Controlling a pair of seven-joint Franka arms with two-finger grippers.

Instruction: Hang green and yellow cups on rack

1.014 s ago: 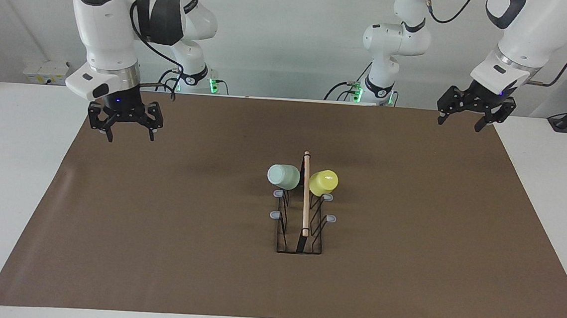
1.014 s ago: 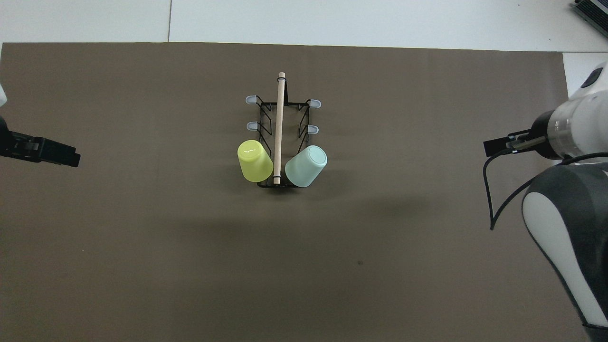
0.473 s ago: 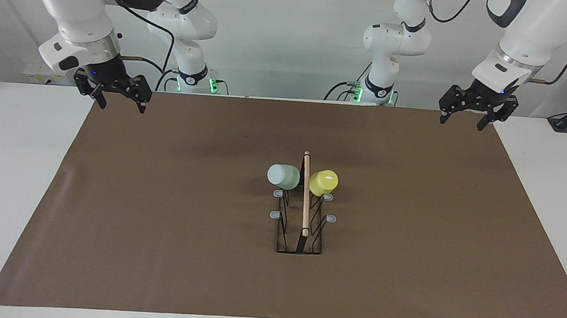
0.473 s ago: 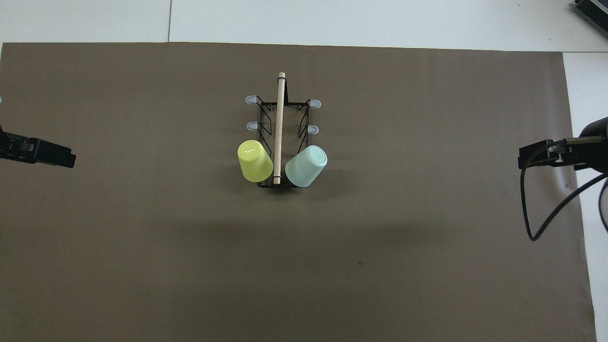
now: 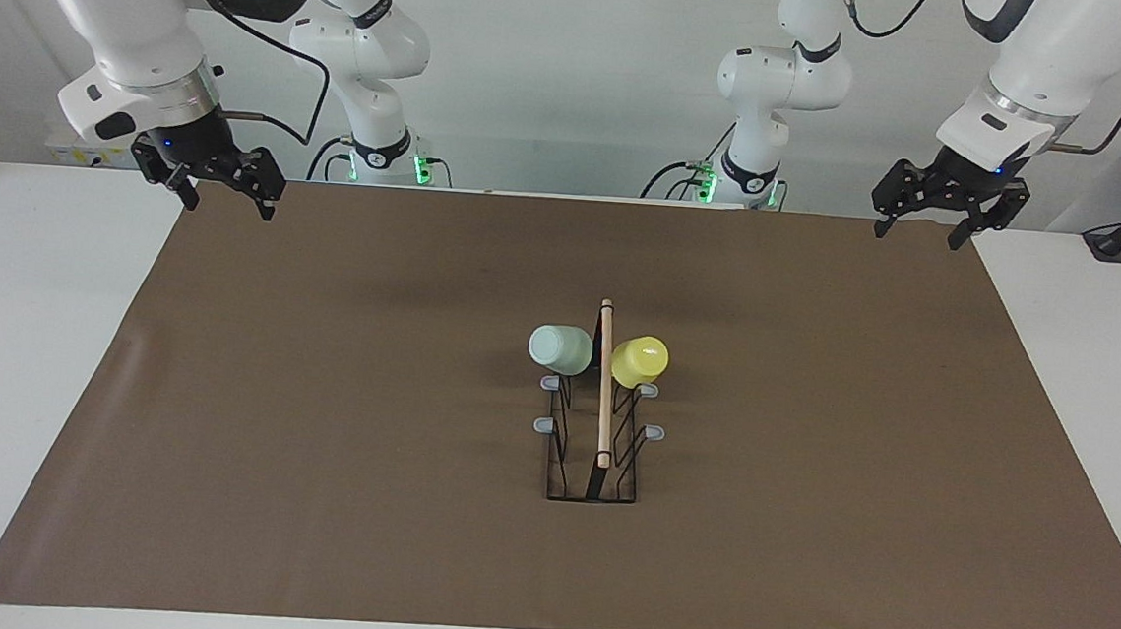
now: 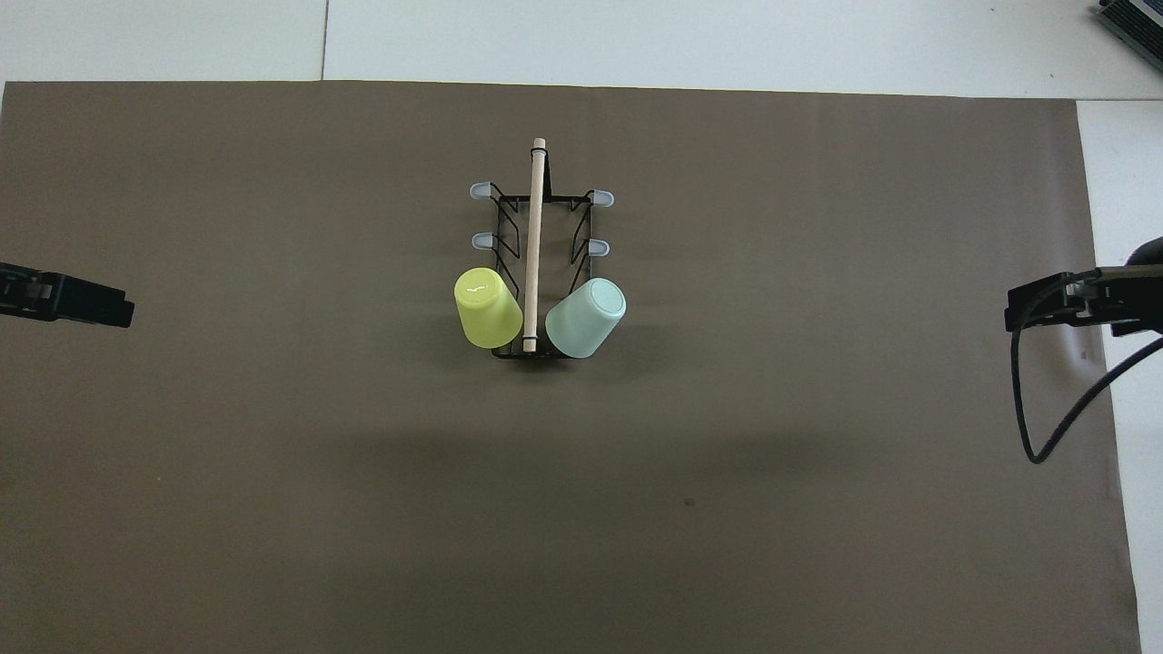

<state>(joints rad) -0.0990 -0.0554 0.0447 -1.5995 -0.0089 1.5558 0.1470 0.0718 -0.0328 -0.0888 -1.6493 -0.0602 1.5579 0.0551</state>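
The black wire rack (image 5: 600, 455) with its wooden rod (image 6: 534, 236) stands in the middle of the brown mat. The pale green cup (image 5: 561, 348) (image 6: 586, 317) hangs mouth-down and tilted on the peg nearest the robots, on the right arm's side. The yellow cup (image 5: 639, 360) (image 6: 487, 307) hangs the same way on the left arm's side. My right gripper (image 5: 230, 205) (image 6: 1031, 311) is open and empty, raised over the middle of the mat's edge at its own end. My left gripper (image 5: 917, 236) (image 6: 104, 307) is open and empty, raised over the mat's opposite edge.
The brown mat (image 5: 315, 436) covers most of the white table (image 5: 26, 336). Several grey-tipped pegs (image 5: 545, 424) on the rack, farther from the robots than the cups, are bare. A black cable (image 6: 1045, 427) hangs from the right arm.
The right gripper has risen and drawn back toward its own edge of the mat, out to the right arm's end. The left gripper has drifted slightly outward. Cups and rack are unmoved.
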